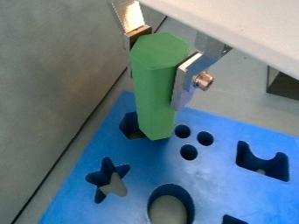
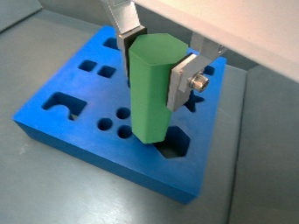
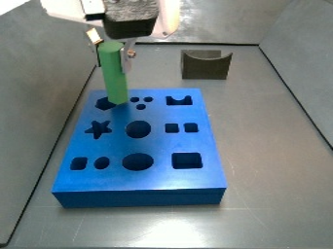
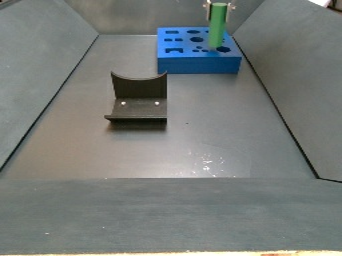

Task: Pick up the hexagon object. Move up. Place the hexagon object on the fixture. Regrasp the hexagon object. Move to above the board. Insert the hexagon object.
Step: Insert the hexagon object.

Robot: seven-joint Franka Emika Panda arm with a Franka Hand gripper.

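The hexagon object (image 2: 152,87) is a bright green stick with six flat sides. It stands straight up over the board (image 2: 70,118), and its low end is a little above and beside a hole at one corner of the board. In a side view (image 3: 115,70) that hole is the one at the far corner of the board, next to the star hole (image 3: 97,126).

The gripper (image 2: 158,66) is clamped on the hexagon object. One silver finger (image 2: 184,80) presses on one flat side near the top of the stick, and the other finger (image 1: 131,19) presses on the side across from it.

The stick looks hard and smooth, like plastic, and I think it is light. It does not bend or sag in the grip. Smooth flat sides can slide, so I think the best hold is the one here: pads flat on two sides that face each other, high up, so the low part is free to go into the hole.

Some things are hard to see. The stick hides part of the hole beside it, and I cannot tell just how high the tip is above the board. I also cannot tell if the six sides line up with the hole.

The fixture (image 4: 136,97) is dark, stands well away from the board on the floor, and has nothing in it. In a side view (image 3: 205,64) it stands beyond the board.
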